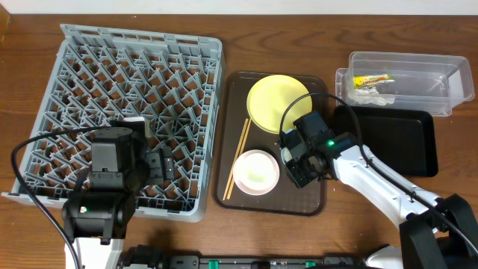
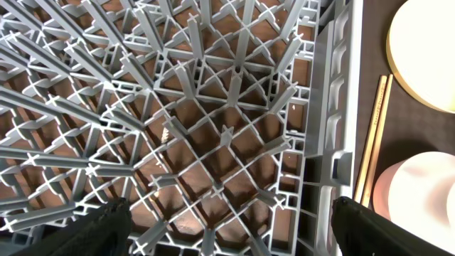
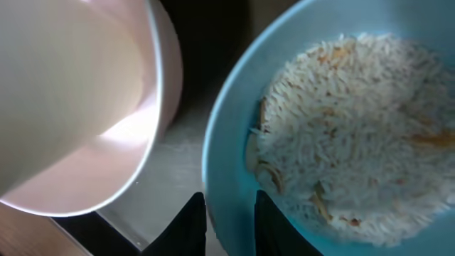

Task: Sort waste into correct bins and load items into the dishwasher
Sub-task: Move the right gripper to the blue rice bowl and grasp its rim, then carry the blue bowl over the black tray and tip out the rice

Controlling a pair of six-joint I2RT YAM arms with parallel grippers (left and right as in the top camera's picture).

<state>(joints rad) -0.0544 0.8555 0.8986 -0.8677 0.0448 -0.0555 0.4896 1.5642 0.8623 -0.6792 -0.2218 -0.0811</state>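
My right gripper [image 3: 231,224] is shut on the rim of the light blue bowl [image 3: 234,135], which holds beige-white food scraps [image 3: 348,121]. In the overhead view this gripper [image 1: 302,158] covers the bowl on the brown serving tray [image 1: 233,104]. The pinkish-white bowl [image 1: 256,172] sits just left of it and also shows in the right wrist view [image 3: 78,107]. The yellow-green plate [image 1: 276,101] and chopsticks [image 1: 237,157] lie on the same tray. My left gripper [image 2: 227,235] is open and empty above the grey dish rack [image 2: 213,107]. The white cup is out of view.
The clear tub [image 1: 437,75] at the back right holds the snack wrapper [image 1: 371,79] and white tissue [image 1: 375,96]. The black tray [image 1: 399,138] lies in front of it. The dish rack [image 1: 127,82] fills the left side of the table.
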